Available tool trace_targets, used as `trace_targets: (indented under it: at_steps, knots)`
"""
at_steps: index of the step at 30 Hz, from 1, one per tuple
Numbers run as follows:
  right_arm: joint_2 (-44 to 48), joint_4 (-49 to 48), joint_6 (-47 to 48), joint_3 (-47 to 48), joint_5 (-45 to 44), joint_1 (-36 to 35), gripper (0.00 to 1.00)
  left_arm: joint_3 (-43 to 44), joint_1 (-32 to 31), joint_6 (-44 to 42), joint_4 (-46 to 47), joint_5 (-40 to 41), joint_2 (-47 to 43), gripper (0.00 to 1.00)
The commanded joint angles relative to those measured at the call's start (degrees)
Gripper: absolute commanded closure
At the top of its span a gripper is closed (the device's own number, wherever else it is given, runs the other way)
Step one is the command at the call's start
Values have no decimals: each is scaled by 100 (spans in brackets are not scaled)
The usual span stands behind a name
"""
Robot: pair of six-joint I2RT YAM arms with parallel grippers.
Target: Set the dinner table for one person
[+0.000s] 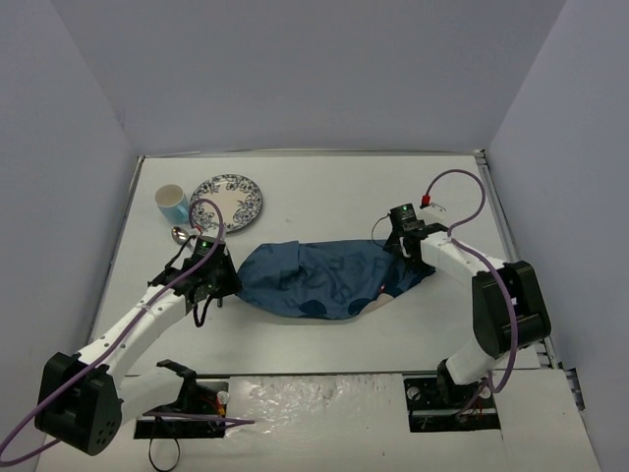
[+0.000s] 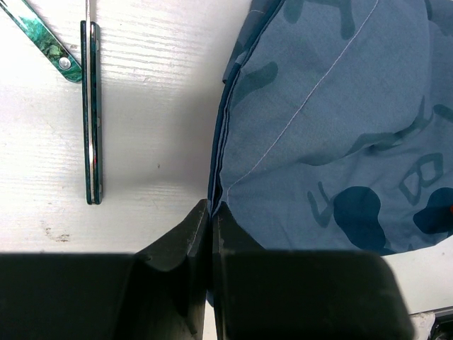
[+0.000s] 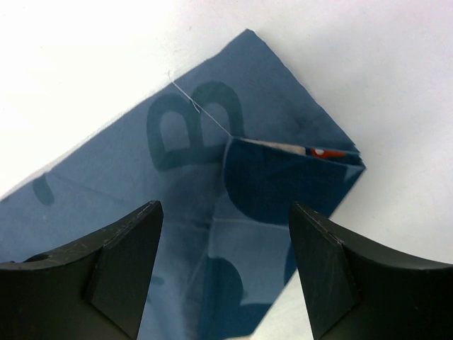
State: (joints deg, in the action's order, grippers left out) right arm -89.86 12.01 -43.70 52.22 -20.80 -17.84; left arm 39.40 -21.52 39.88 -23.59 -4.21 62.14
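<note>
The dinner table (image 1: 334,187) is a large white top. A blue cartoon-print cloth placemat (image 1: 329,278) lies crumpled and folded at its middle. My left gripper (image 1: 218,279) is at the cloth's left edge. In the left wrist view, my left gripper (image 2: 211,207) is shut on that edge of the placemat (image 2: 325,142). My right gripper (image 1: 401,244) is over the cloth's right end. In the right wrist view, my right gripper (image 3: 225,207) is open above a folded corner of the placemat (image 3: 233,170), with nothing held.
A patterned plate (image 1: 227,203), a blue-and-white cup (image 1: 172,204) and a spoon (image 1: 181,234) sit at the far left. Two green-handled pieces of cutlery (image 2: 92,120) lie left of the cloth. Grey walls close in three sides of the table.
</note>
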Motion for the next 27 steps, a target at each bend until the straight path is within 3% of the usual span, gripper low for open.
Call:
trace_targets:
  at_steps: [1, 17, 27]
  knots:
    - [-304, -160, -139, 293, -241, 123, 35, 240, 7, 2, 206, 8, 9, 100]
    - [-172, -242, -166, -219, -132, 428, 55, 316, 9, -7, 137, 8, 42, 100]
    - [380, -44, 284, 96, -109, 583, 100, 912, 33, -102, -19, 43, 86, 100]
